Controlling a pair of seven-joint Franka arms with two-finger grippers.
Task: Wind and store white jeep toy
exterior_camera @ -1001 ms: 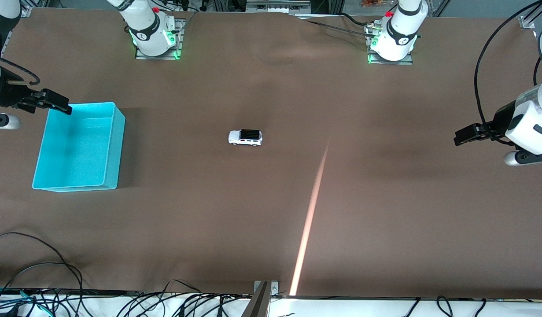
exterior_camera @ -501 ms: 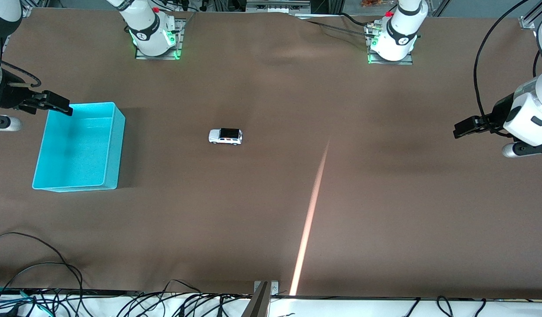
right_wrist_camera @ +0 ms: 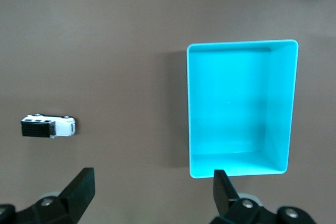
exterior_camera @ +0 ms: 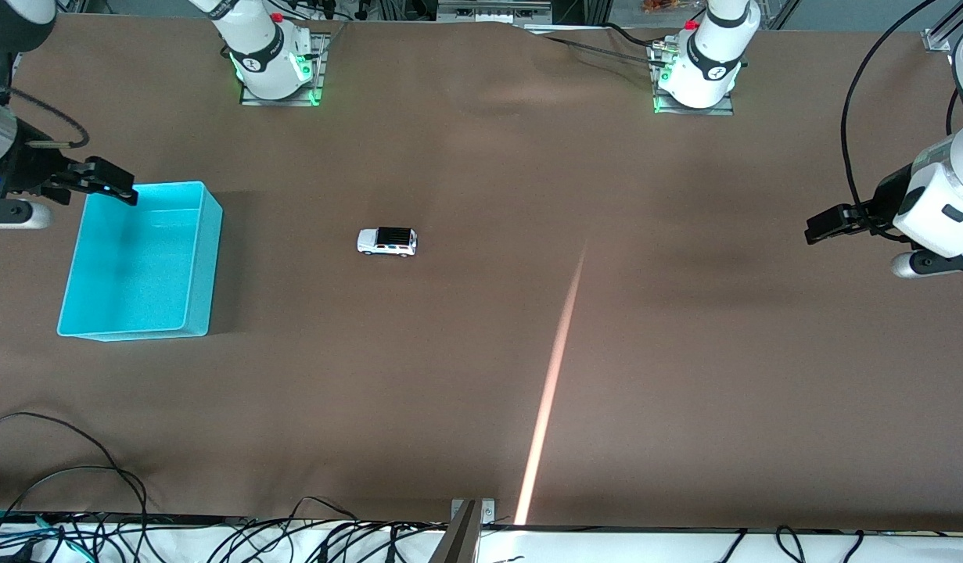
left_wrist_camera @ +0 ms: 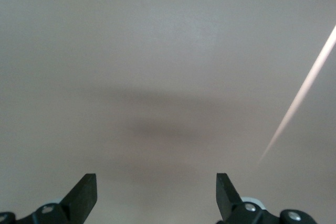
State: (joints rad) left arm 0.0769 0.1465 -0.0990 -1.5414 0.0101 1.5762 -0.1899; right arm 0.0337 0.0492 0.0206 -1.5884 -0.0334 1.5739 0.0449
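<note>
1. The table (exterior_camera: 481, 375), covered in brown cloth, fills the front view; a pale streak of light (exterior_camera: 551, 391) runs slantwise across its lower centre. The left wrist view shows only that cloth and the streak (left_wrist_camera: 299, 98), with no object on it.
2. The turquoise bin (exterior_camera: 203, 258) sits at the middle left of the front view, toward the right arm's end of the table. The right wrist view looks straight down into it (right_wrist_camera: 281, 108), and nothing lies inside.
3. The right arm enters at the upper left edge of the front view, its wrist pointing about straight down, and the right tool (exterior_camera: 109, 186) hangs over the bin's corner that lies highest in the frame. Its fingers (right_wrist_camera: 79, 187) stand wide apart and hold nothing.
4. The left arm enters at the right edge of the front view, its white wrist pointing about straight down at the table. The left tool (exterior_camera: 821, 229) hangs over bare cloth with its fingers (left_wrist_camera: 84, 192) spread wide and nothing between them.
5. The white jeep toy (exterior_camera: 387, 242) stands on its wheels just left of centre in the front view, well apart from the bin and from both tools. The right wrist view also catches it (right_wrist_camera: 48, 126); the left wrist view does not.
</note>
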